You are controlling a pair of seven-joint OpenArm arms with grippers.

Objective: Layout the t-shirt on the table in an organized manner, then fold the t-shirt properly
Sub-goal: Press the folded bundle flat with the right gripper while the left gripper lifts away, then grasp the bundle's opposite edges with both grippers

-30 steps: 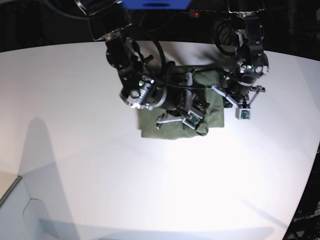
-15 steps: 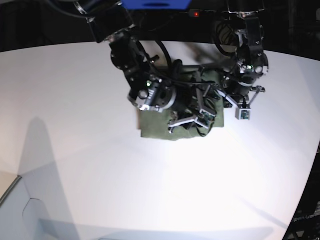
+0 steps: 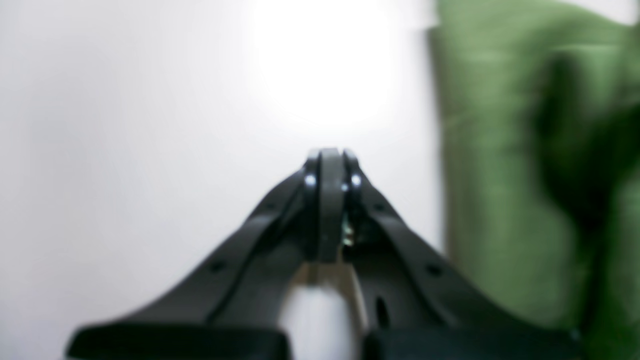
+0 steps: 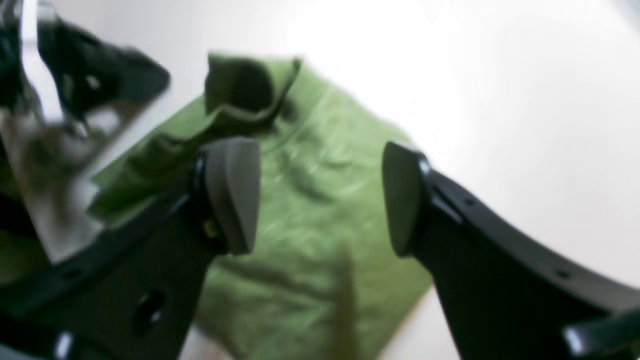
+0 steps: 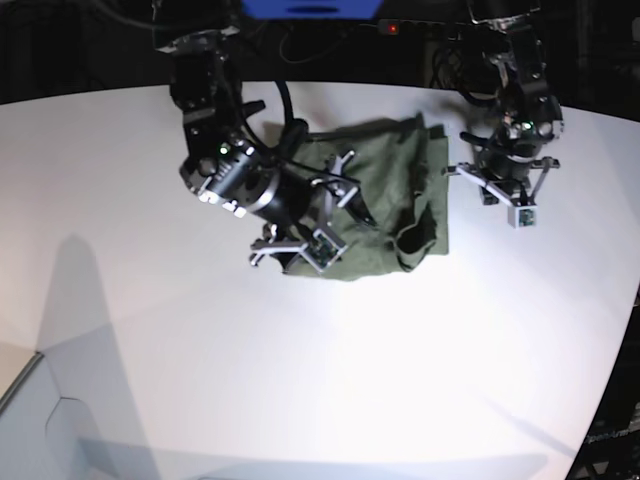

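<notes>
Garment: soft, wrinkled olive-green cotton t-shirt (image 5: 375, 200), folded into a compact block, lying on the far middle of the smooth white desk (image 5: 330, 380).
Right hand (image 4: 320, 200): fingers wide apart, empty, hovering over the shirt's near-left corner.
Left hand (image 3: 327, 165): fingers pressed together, holding nothing, beside the shirt's edge above bare desk.
Step in hand, judged: tidying the fold; best pinching both layers at a corner, drawing flat, pressing the raised flap down.
Orientation: long axis apparently front to back; collar direction not discernible.

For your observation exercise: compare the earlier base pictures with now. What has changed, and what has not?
The right gripper opened, let go of the t-shirt and drew back toward that view's left. The left gripper shifted slightly away from the shirt, still shut and empty. The shirt stays folded on the table.
</notes>
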